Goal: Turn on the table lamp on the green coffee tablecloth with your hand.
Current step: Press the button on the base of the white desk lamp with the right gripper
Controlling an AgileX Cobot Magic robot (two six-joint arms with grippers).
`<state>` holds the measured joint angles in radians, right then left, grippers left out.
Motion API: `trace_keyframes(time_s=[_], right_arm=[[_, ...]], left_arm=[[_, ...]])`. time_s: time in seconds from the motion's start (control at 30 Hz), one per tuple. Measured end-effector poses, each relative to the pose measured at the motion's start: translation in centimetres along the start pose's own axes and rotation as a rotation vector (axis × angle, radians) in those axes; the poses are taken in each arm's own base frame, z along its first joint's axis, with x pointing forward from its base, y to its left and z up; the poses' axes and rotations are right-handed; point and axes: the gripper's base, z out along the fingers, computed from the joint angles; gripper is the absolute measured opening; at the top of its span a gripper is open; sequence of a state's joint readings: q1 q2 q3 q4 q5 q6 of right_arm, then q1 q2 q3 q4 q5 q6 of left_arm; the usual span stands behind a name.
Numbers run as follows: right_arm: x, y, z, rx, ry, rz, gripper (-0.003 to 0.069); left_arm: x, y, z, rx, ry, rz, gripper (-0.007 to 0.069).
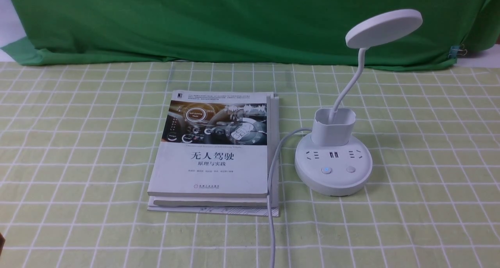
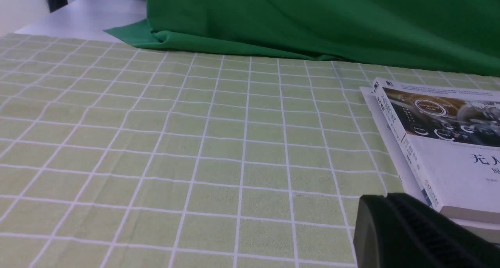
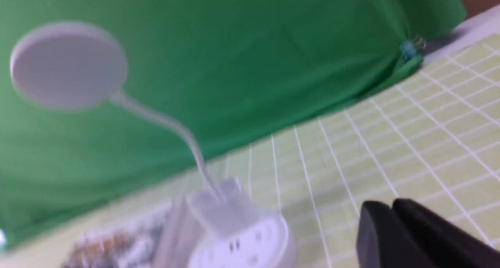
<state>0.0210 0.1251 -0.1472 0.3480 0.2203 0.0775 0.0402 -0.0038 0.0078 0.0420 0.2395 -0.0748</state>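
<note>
Press not yet done: table lamp [image 1: 333,158] is showing no glow, sitting on the green coffee tablecloth [image 1: 78,143] right of worktop centre, beside the books [image 1: 213,154]. Right gripper [image 3: 391,211] is hovering near it, not touching, fingers pressed together. Left gripper [image 2: 386,199] is idling left of the books, likewise closed.

You have open green coffee tablecloth [image 1: 429,205] in front and right of the table lamp [image 1: 333,170]; books [image 1: 215,170] and cord [image 1: 271,190] crowd its left, disc head [image 1: 383,27] overhangs high.
</note>
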Motion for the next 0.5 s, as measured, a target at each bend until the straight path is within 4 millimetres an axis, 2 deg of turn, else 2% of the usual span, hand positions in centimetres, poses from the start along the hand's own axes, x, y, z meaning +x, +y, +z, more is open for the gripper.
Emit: trace_keyframes(time_s=[0.03, 0.1, 0.23, 0.37, 0.43, 0.47, 0.5], right_arm=[[-0.2, 0.1, -0.1, -0.003, 0.004, -0.001, 0.0059], [-2.2, 1.6, 0.7, 0.0, 0.191, -0.129, 0.0033], [-4.0, 3.0, 3.0, -0.014, 0.531, -0.255, 0.0031], [-4.5, 3.3, 6.4, -0.017, 0.797, -0.279, 0.0031], [-4.6, 3.2, 8.2, -0.01, 0.87, -0.274, 0.0031], [-4.6, 3.2, 8.2, -0.01, 0.87, -0.274, 0.0031], [-4.6, 3.1, 9.7, -0.002, 0.913, -0.266, 0.003]], left_arm=[[0.0, 0.0, 0.0, 0.0, 0.0, 0.0, 0.0003], [0.0, 0.0, 0.0, 0.0, 0.0, 0.0, 0.0003], [0.0, 0.0, 0.0, 0.0, 0.0, 0.0, 0.0003], [0.0, 0.0, 0.0, 0.0, 0.0, 0.0, 0.0003], [0.0, 0.0, 0.0, 0.0, 0.0, 0.0, 0.0003], [0.0, 0.0, 0.0, 0.0, 0.0, 0.0, 0.0003], [0.0, 0.0, 0.0, 0.0, 0.0, 0.0, 0.0003]])
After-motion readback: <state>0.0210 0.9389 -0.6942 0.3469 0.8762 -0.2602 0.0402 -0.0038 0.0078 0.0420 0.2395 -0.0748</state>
